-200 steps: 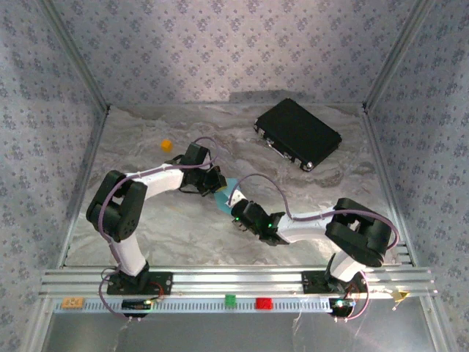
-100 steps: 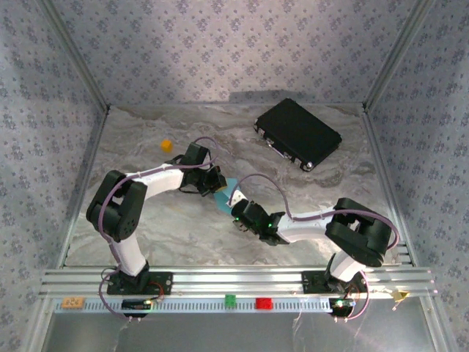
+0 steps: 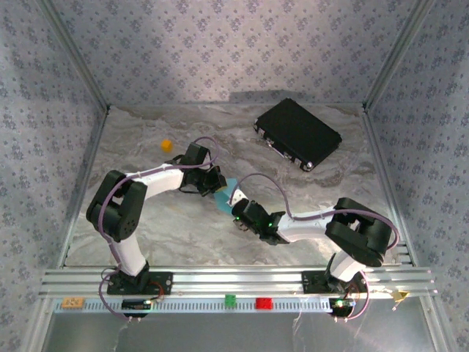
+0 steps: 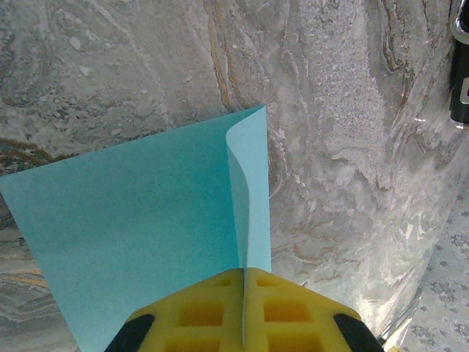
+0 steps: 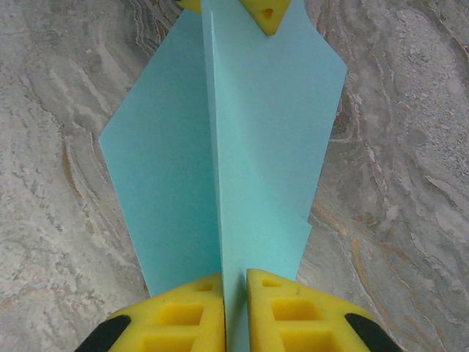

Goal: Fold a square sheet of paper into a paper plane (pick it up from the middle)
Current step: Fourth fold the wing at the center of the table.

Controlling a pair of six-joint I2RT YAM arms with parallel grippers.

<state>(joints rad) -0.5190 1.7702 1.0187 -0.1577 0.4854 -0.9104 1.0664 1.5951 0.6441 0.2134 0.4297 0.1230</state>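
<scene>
1. Change: none seen; arms, sheet and black case sit where they were a second ago.
2. Square sheet of paper: thin, smooth, cyan, folded into an upright ridge, mid-surface between both arms.
3. Axis: the crease runs diagonally from one end effector to the other.
4. Left end effector: yellow ribbed pads clamped on the sheet.
5. Right end effector: part open around the crease.
6. Surface: grey marbled.
</scene>
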